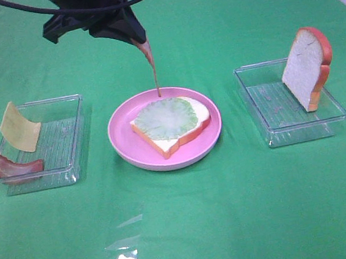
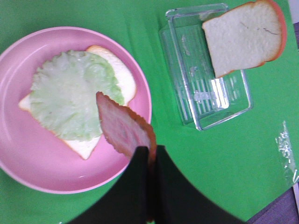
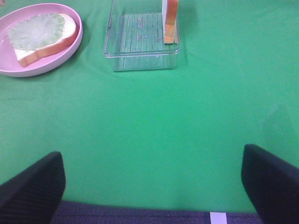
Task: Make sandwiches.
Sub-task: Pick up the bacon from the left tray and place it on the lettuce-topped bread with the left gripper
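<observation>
While the right gripper [image 3: 152, 175] gapes wide, the left gripper [image 2: 152, 153] pinches a bacon strip [image 2: 122, 125] — over the pink plate [image 2: 28, 156].

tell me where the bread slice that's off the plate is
In the exterior high view the bread slice stands upright in the right-hand clear tray, at its far right edge, to the right of the pink plate.

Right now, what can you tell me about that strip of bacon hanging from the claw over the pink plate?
The bacon strip is a toy, reddish-brown with paler pink streaks and wavy edges, and it looks like plastic. The left gripper is shut on one end, so the strip hangs lengthwise, nearly straight down, above the pink plate. In the wrist view its free end appears over the edge of the lettuce. Whether it touches anything below is unclear.
</observation>
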Motion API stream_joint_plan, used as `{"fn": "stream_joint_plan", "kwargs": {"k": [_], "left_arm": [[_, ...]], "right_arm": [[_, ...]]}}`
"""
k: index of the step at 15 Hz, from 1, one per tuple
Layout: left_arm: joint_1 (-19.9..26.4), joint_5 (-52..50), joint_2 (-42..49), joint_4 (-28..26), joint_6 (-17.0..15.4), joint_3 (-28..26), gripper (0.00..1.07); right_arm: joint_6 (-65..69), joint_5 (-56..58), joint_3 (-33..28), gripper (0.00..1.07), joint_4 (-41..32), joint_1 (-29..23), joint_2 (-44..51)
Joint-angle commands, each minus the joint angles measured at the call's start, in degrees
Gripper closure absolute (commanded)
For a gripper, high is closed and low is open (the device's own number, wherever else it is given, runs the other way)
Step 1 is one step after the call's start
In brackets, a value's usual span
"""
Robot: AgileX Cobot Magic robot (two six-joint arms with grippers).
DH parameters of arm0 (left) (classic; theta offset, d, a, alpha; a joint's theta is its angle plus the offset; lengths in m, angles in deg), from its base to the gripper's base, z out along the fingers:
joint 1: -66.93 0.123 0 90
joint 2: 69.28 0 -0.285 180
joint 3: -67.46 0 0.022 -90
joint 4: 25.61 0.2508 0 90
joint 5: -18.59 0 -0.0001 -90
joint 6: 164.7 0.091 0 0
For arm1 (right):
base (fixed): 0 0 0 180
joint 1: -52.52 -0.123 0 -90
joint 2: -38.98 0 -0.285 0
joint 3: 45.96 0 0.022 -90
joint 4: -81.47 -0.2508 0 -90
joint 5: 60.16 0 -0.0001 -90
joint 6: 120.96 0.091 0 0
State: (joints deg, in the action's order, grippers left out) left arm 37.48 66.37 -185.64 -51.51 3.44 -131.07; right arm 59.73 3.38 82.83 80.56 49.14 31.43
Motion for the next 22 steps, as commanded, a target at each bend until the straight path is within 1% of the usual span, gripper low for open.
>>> {"fn": "stream_joint_plan", "kwargs": {"k": [1, 2, 3, 5, 7, 9, 10, 11, 13, 15, 16, 18, 20, 22], "left_arm": [[-1.6, -2.69, -1.95, -7.1, 5.79, -0.23, 1.07], [-1.66, -2.98, -4.01, -12.38, 8.65, -0.23, 1.07], [-1.66, -3.21, -5.56, -15.47, 10.54, -0.23, 1.07], [-1.66, -3.95, -8.54, -19.14, 15.24, -0.23, 1.07], [-1.49, -4.01, -11.29, -19.82, 16.27, -0.23, 1.07], [-1.49, -3.95, -14.15, -17.36, 16.27, -0.23, 1.07], [-1.49, -3.9, -16.5, -14.95, 16.1, -0.23, 1.07], [-1.49, -3.9, -16.96, -14.04, 16.04, -0.23, 1.07], [-0.8, -3.78, -17.76, -10.26, 15.7, -0.63, 1.07], [0.34, -4.18, -17.76, -7.73, 14.27, -0.8, 1.07], [1.26, -4.3, -17.76, -4.47, 12.72, -1.09, 1.07], [1.89, -4.98, -17.76, -1.03, 11.86, -1.15, 1.07], [1.89, -6.13, -18.74, 4.18, 11.86, -1.15, 1.07], [1.89, -7.1, -19.37, 5.9, 11.86, -1.15, 1.07]], "right_arm": [[-0.11, -0.57, -0.17, 0.1, -0.06, 0.34, 1.6], [-0.11, -0.57, -0.17, 0.1, -0.06, 0.34, 1.6], [-0.11, -0.57, -0.17, 0.1, -0.06, 0.34, 1.6], [-0.11, -0.57, -0.17, 0.1, -0.06, 0.34, 1.6], [-0.11, -0.57, -0.17, 0.1, -0.06, 0.34, 1.6], [-0.11, -0.57, -0.17, 0.1, 0.0, 0.34, 1.6], [-0.11, -0.57, -0.17, 0.1, 0.0, 0.34, 1.6], [-0.11, -0.57, -0.17, 0.1, 0.0, 0.34, 1.6], [-0.11, -0.57, -0.17, 0.1, 0.0, 0.34, 1.6], [-0.11, -0.57, -0.17, 0.1, 0.0, 0.34, 1.6], [-0.11, -0.57, -0.17, 0.1, 0.0, 0.34, 1.6], [-0.11, -0.57, -0.17, 0.1, 0.0, 0.34, 1.6], [-0.11, -0.57, -0.17, 0.1, 0.0, 0.34, 1.6], [-0.11, -0.57, -0.17, 0.1, 0.0, 0.34, 1.6]]}}
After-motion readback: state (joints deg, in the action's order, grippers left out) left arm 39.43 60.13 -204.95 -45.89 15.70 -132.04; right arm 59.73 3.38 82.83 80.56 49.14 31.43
